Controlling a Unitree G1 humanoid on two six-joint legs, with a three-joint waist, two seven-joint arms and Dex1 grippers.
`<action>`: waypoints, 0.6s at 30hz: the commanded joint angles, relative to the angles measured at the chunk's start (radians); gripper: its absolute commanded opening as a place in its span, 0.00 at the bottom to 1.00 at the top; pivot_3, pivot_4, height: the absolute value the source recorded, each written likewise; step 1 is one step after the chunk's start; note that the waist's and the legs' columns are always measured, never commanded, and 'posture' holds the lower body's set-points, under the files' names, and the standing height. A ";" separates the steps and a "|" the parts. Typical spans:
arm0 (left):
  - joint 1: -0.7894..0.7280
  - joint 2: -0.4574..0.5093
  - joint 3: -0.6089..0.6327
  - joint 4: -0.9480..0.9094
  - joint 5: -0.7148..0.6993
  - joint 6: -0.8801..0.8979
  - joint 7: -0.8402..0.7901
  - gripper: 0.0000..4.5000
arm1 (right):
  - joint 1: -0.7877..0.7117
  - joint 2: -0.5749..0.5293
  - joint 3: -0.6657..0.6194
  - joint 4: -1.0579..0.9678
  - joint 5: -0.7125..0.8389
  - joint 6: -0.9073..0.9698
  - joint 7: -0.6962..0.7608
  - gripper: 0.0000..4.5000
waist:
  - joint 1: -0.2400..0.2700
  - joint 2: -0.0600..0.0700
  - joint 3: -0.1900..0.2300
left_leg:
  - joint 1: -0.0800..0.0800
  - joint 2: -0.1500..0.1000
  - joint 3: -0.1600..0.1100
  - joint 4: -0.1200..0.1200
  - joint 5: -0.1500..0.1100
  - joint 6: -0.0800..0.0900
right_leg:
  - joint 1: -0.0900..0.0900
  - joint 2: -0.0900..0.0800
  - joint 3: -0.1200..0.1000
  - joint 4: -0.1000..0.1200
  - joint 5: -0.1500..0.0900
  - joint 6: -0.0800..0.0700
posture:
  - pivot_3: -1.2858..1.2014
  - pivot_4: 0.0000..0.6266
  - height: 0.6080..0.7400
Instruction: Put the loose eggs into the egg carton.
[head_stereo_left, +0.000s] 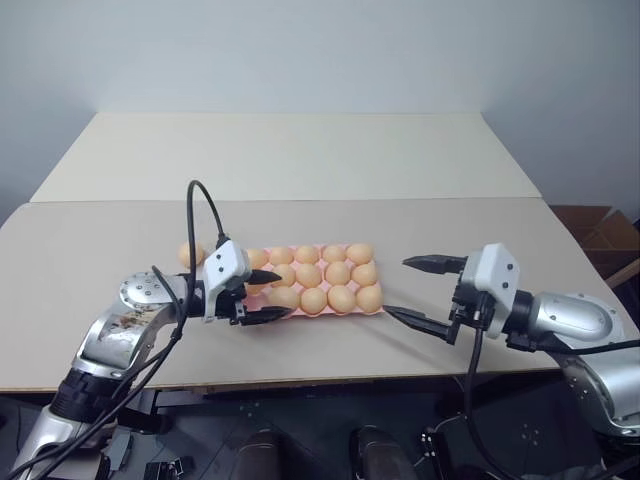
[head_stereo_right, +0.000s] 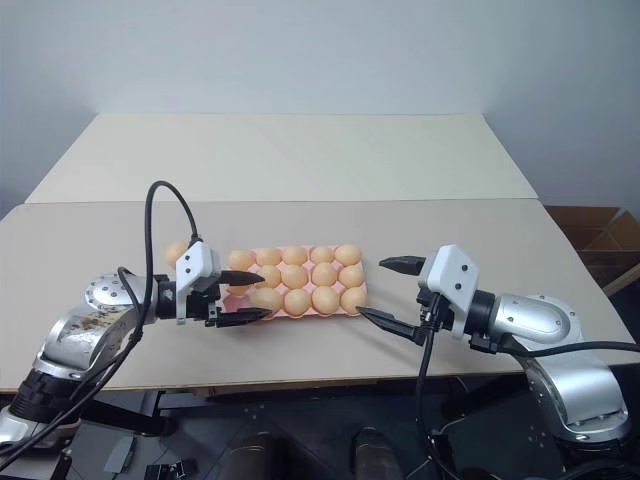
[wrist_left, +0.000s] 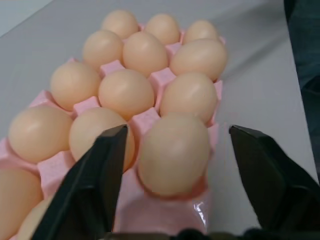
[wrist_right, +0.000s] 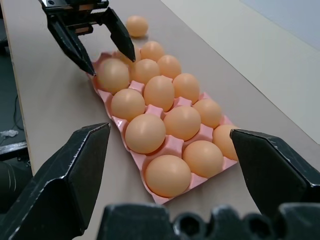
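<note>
Left wrist view puts our left gripper (wrist_left: 172, 150) with its fingers apart on either side of an egg (wrist_left: 173, 152) sitting in the cup beside the empty near corner cup of the egg carton (wrist_left: 150, 120), so we judge this placing nearly finished. Our right gripper (head_stereo_left: 420, 292) hangs wide open, just right of the carton, at centre frame. One loose egg (wrist_right: 136, 25) lies on the table (head_stereo_left: 300, 160) at the upper left of the right wrist view; next we must back off and reach it.
</note>
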 joint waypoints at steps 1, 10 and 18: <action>-0.006 0.006 0.074 -0.039 -0.047 -0.031 -0.014 0.99 | 0.002 -0.002 -0.013 -0.033 0.010 -0.001 -0.012 1.00 | 0.000 0.000 0.000 | 0.000 0.000 0.000 0.000 0.000 0.000 | 0.000 0.000 0.000 0.000 0.000 0.000 | 0.52 0.24 1.00; 0.120 0.146 0.375 -0.048 -0.175 0.007 -0.062 0.99 | -0.015 -0.010 -0.019 0.000 0.029 -0.020 0.028 1.00 | -0.014 0.000 0.000 | 0.000 0.001 0.000 0.000 0.000 0.000 | 0.000 0.001 0.000 0.000 0.000 0.000 | 0.52 0.24 1.00; 0.483 0.174 0.718 -0.088 -0.251 -0.019 -0.171 0.99 | -0.036 -0.043 -0.051 0.070 0.080 -0.042 0.156 1.00 | -0.016 0.000 0.000 | 0.001 0.002 0.002 -0.001 0.000 0.000 | -0.001 -0.001 0.000 0.000 -0.001 -0.001 | 0.52 0.24 1.00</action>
